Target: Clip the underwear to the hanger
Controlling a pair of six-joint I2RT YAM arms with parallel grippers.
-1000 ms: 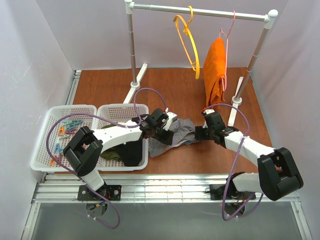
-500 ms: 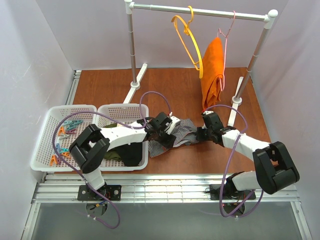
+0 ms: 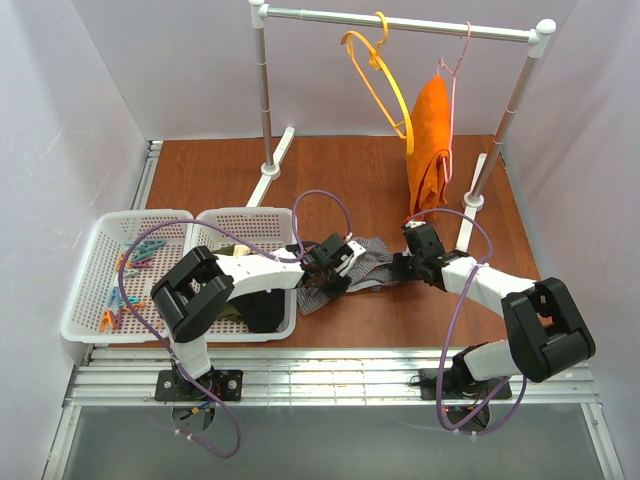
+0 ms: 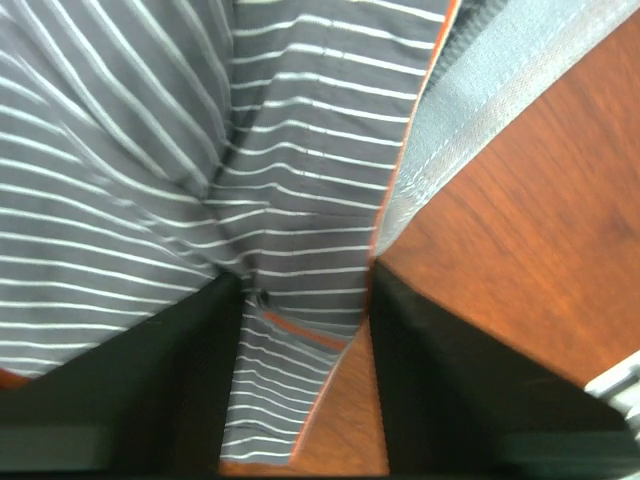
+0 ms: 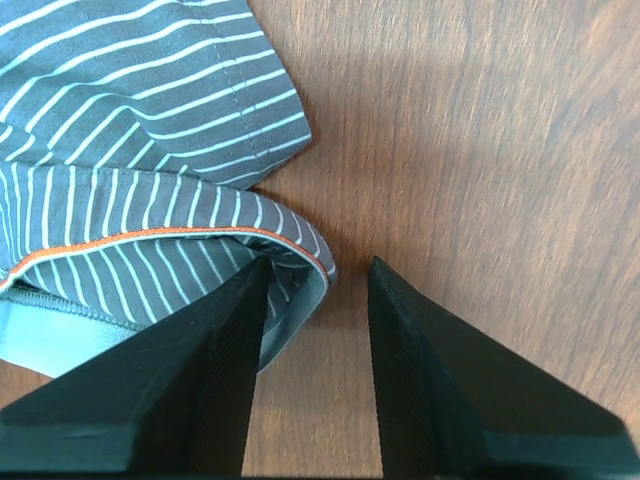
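Both left pincer [image 4: 305,300] and right pincer [image 5: 318,290] have drawn closer across underwear [image 3: 376,256].

Light was bright and even from above, soft shadows lay on the table [image 3: 350,180], overhead view was sharp, left wrist view was blurred across the close underwear [image 4: 300,200], right wrist view was crisp

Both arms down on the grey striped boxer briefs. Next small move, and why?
Probably close the left fingers. The grey striped boxer briefs lie across most of the gap between them, on the brown wooden table, so a pinch should catch cloth. The right fingers straddle mostly bare wood, only the hem corner in their gap, so they look less ready.
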